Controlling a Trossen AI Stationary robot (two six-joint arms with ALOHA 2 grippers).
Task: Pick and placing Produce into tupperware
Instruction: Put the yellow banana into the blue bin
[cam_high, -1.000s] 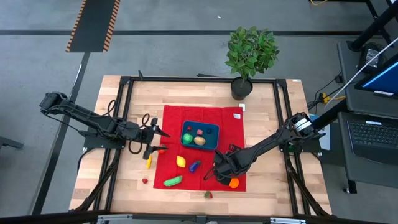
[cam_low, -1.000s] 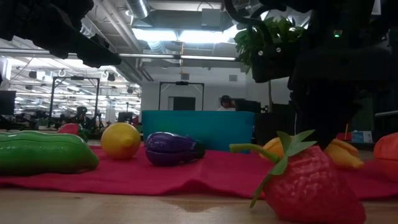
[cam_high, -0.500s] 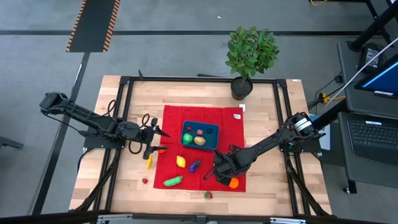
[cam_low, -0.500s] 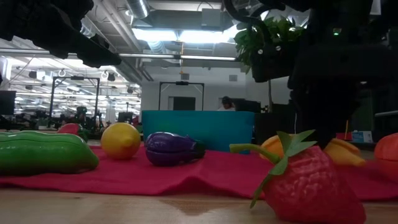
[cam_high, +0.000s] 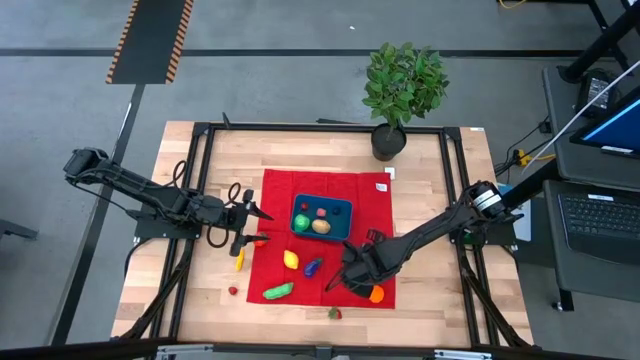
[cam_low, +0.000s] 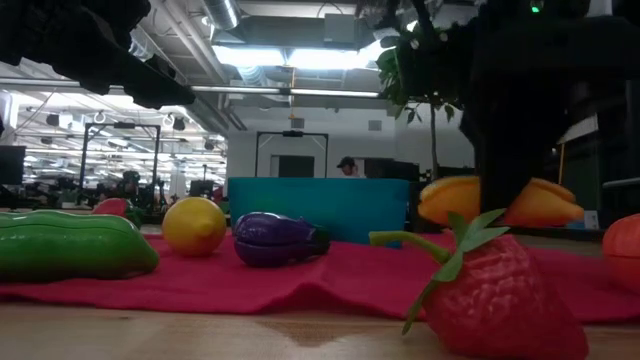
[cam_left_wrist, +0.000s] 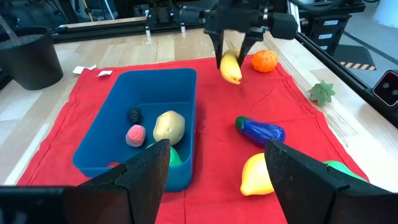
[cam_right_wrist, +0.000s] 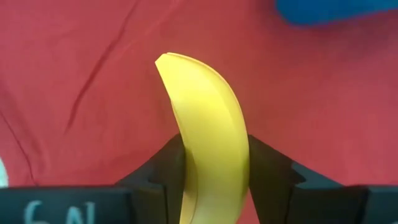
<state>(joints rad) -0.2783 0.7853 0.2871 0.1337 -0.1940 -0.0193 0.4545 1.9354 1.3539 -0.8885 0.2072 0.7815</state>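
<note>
Banana (cam_right_wrist: 211, 124) in right pincer (cam_left_wrist: 234, 50), above cloth (cam_left_wrist: 211, 143)

Even overhead light fills the top view, shadows soft. At table height, ceiling lights (cam_low: 285, 55) glare and the near strawberry (cam_low: 495, 300) looks slightly soft against the backlit room.
</note>
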